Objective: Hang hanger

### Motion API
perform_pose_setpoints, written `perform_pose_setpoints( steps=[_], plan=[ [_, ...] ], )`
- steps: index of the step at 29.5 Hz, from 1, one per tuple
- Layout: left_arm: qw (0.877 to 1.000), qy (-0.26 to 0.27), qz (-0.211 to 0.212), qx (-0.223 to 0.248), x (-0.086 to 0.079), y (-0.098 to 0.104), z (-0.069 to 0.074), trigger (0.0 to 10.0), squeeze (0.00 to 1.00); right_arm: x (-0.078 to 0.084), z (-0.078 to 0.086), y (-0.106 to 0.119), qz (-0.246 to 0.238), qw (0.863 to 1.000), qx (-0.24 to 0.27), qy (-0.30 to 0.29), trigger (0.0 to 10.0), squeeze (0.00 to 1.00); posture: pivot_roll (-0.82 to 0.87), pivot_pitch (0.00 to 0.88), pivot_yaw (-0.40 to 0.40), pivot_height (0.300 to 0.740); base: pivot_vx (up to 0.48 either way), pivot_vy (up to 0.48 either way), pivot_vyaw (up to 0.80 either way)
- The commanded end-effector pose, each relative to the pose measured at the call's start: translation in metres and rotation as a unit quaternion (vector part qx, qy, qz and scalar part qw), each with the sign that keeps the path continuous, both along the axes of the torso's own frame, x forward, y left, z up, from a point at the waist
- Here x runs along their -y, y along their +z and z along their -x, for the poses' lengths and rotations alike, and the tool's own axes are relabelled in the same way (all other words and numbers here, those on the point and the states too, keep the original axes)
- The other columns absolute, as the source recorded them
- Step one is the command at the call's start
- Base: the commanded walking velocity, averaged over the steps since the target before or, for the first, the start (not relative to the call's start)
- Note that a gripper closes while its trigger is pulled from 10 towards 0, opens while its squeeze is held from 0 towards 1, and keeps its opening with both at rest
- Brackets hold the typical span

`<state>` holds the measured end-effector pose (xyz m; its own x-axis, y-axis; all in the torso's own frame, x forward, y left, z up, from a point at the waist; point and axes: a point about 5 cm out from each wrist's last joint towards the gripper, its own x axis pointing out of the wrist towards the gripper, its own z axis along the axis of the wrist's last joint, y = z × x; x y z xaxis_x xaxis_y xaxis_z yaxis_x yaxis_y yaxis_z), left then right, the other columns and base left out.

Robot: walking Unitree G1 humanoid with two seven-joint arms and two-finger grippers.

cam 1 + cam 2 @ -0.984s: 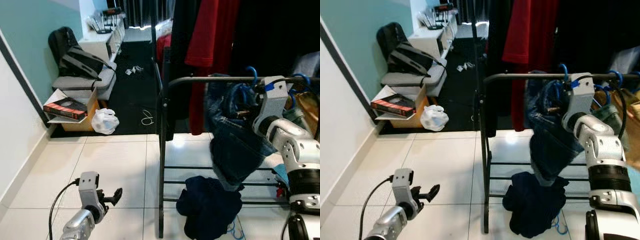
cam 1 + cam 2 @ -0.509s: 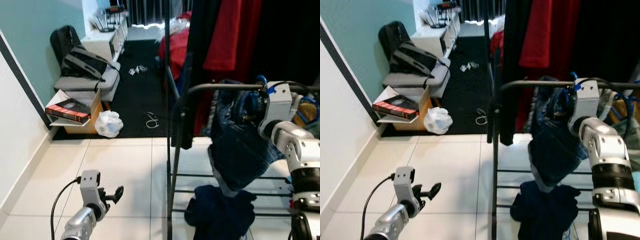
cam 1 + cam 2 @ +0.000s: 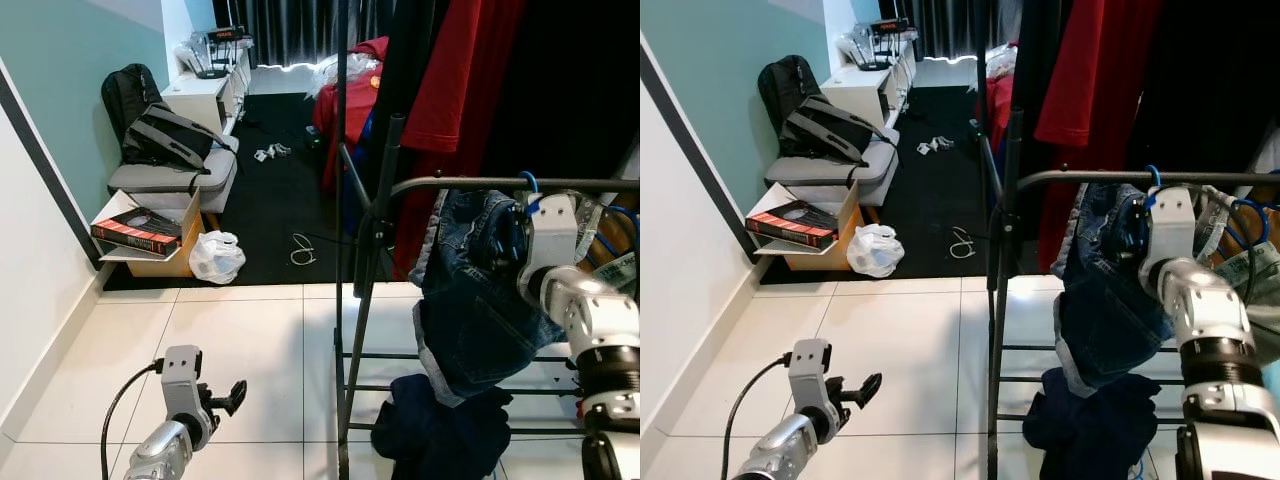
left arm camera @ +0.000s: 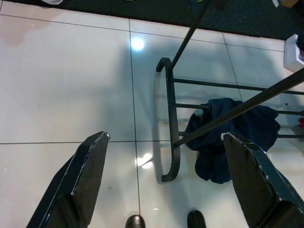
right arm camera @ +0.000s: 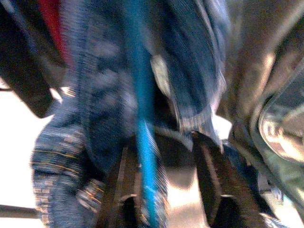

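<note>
A blue hanger [image 3: 527,184] carrying denim jeans [image 3: 470,310] has its hook over the black rail [image 3: 470,184] of the clothes rack. My right gripper [image 3: 510,238] is raised to the rail, its fingers buried in the jeans. In the right wrist view the hanger's blue bar [image 5: 143,118] runs between the two black fingers [image 5: 124,190], which are closed partway on it and the denim. My left gripper [image 3: 226,396] hangs low over the white tiles, open and holding nothing [image 4: 164,137].
Red and black garments [image 3: 450,70] hang above the rail, with more blue hangers [image 3: 605,240] at its right end. A dark blue garment [image 3: 440,430] lies under the rack. A chair with a backpack [image 3: 170,140], a box with a book [image 3: 140,232] and a white bag [image 3: 216,257] stand by the left wall.
The camera has shifted, so the rack sits further right and lower in the picture. My right gripper stays at the rail with the hanger; the left arm still hangs the same way.
</note>
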<state>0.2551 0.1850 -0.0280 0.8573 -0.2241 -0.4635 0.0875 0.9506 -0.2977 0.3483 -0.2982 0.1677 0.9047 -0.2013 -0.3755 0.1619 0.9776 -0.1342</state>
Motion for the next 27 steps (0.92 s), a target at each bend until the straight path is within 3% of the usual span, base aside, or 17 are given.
perform_pose_setpoints(
  steps=[1, 5, 10, 13, 16, 18, 20, 27],
  plan=[
    [1.000, -0.003, -0.007, -0.016, -0.002, -0.004, 0.005, 10.0, 0.00, 0.001, 0.003, -0.011, -0.005, 1.000, -0.011, -0.013, 10.0, 1.00, -0.10, 0.000, 0.036, 0.740, 0.000, 0.000, 0.00],
    [1.000, -0.005, -0.013, -0.022, -0.003, -0.006, 0.006, 10.0, 0.00, -0.003, 0.006, 0.000, 0.020, 0.997, 0.076, -0.023, 10.0, 1.00, -0.10, 0.000, 0.041, 0.740, 0.000, 0.000, 0.00],
    [1.000, -0.005, -0.013, -0.023, -0.003, -0.006, 0.006, 10.0, 0.00, -0.005, 0.006, 0.003, 0.027, 0.995, 0.090, -0.019, 10.0, 1.00, -0.10, 0.000, 0.041, 0.740, 0.000, 0.000, 0.00],
    [1.000, -0.006, -0.016, -0.025, -0.002, -0.007, 0.007, 10.0, 0.00, -0.020, 0.008, 0.012, 0.038, 0.988, 0.149, 0.011, 10.0, 1.00, -0.10, 0.000, 0.045, 0.740, 0.000, 0.000, 0.00],
    [0.999, -0.006, -0.018, -0.027, -0.002, -0.007, 0.008, 10.0, 0.00, -0.026, 0.008, 0.016, 0.043, 0.984, 0.173, 0.020, 10.0, 1.00, -0.11, 0.000, 0.051, 0.740, 0.000, 0.000, 0.00],
    [0.999, -0.007, -0.020, -0.027, -0.002, -0.007, 0.007, 10.0, 0.00, -0.037, 0.008, 0.027, 0.074, 0.973, 0.215, 0.042, 10.0, 1.00, -0.11, 0.000, 0.053, 0.740, 0.000, 0.000, 0.00],
    [0.999, -0.007, -0.020, -0.027, -0.002, -0.007, 0.007, 10.0, 0.00, -0.037, 0.008, 0.027, 0.074, 0.973, 0.215, 0.042, 10.0, 1.00, -0.11, 0.000, 0.053, 0.740, 0.000, 0.000, 0.00],
    [0.999, -0.006, -0.030, -0.033, -0.003, -0.008, 0.007, 10.0, 0.00, -0.060, 0.010, 0.034, 0.043, 0.961, 0.254, 0.102, 10.0, 1.00, -0.11, 0.000, 0.052, 0.740, 0.000, 0.000, 0.00]
  ],
)
